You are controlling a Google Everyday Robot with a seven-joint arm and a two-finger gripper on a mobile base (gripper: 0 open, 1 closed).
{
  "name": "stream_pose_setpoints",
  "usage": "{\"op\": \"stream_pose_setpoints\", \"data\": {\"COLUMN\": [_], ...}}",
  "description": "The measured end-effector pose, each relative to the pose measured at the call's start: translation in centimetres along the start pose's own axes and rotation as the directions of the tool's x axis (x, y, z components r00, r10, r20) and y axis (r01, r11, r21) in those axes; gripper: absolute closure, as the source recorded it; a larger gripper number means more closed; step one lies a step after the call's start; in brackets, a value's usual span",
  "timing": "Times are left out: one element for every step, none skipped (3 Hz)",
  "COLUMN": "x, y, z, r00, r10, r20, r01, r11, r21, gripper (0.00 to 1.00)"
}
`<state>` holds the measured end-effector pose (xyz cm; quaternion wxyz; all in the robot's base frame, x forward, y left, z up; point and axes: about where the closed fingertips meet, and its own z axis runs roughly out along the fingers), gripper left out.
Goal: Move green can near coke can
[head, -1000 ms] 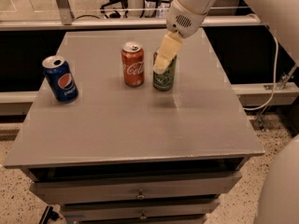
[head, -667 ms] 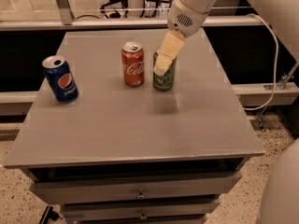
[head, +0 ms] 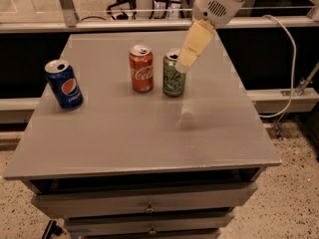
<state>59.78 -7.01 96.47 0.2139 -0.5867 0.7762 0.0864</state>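
The green can [head: 173, 78] stands upright on the grey table [head: 149, 133], just right of the coke can [head: 141, 69], with a narrow gap between them. My gripper [head: 183, 65] hangs from the white arm at the upper right. Its cream fingers [head: 193, 43] slant down to the green can's upper right rim. The gripper is open and holds nothing; the can rests on the table by itself.
A blue Pepsi can [head: 64, 83] stands near the table's left edge. The table has drawers below its front edge [head: 149, 208]. A rail and a white cable [head: 289, 59] run behind and to the right of the table.
My gripper has risen and drawn back to the upper right, off the green can. The green can stays in place beside the coke can.
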Motion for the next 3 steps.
{"op": "stream_pose_setpoints", "data": {"x": [1.5,5.3,5.3], "y": [0.6,1.4,1.4], "z": [-2.2,-5.3,-5.3], "r00": [0.998,0.99,0.99], "r10": [-0.013,-0.007,-0.007], "r20": [0.055,0.144,0.144], "r01": [0.013,0.002,0.002], "r11": [0.9999,0.9992,0.9992], "r21": [0.009,0.039,0.039], "gripper": [0.0,0.0,0.0]}}
